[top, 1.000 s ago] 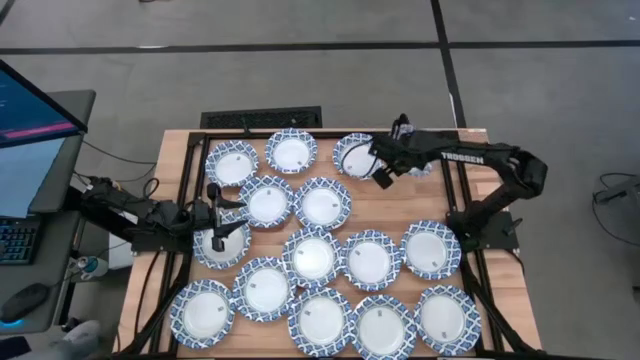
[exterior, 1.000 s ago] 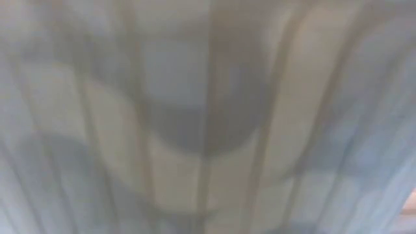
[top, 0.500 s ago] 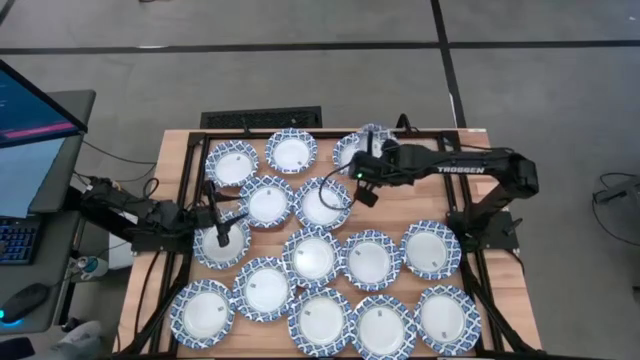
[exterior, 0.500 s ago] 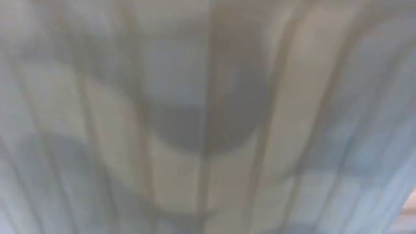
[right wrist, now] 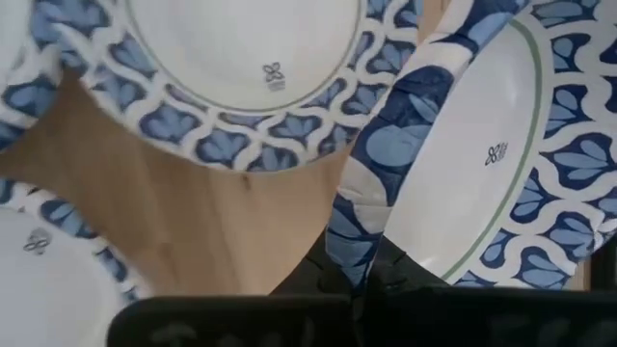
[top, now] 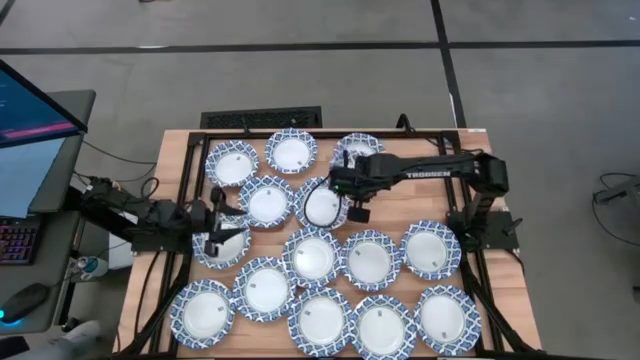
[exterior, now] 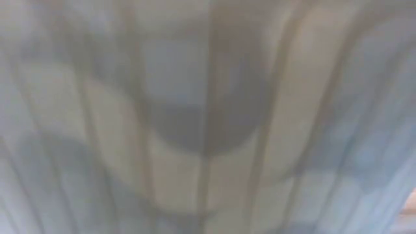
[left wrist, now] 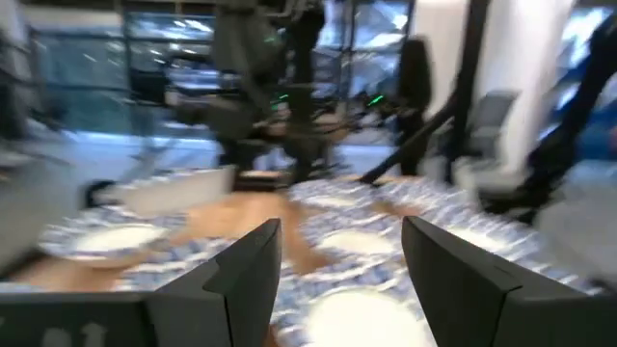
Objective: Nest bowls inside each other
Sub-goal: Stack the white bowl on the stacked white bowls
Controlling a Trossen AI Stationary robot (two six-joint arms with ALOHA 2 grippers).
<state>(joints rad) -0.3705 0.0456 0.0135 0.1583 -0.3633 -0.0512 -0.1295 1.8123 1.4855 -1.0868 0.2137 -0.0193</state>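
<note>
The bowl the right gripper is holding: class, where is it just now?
In the high view, the held bowl hangs tilted from the right gripper near the table's middle back, over another bowl, right of a flat bowl.

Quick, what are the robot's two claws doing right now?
Left gripper: open, holding nothing, over a bowl.
Right gripper: shut on the rim of a tilted bowl.

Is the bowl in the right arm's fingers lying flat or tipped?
Tipped: the bowl hangs steeply, pinched at its rim by the right gripper.
</note>
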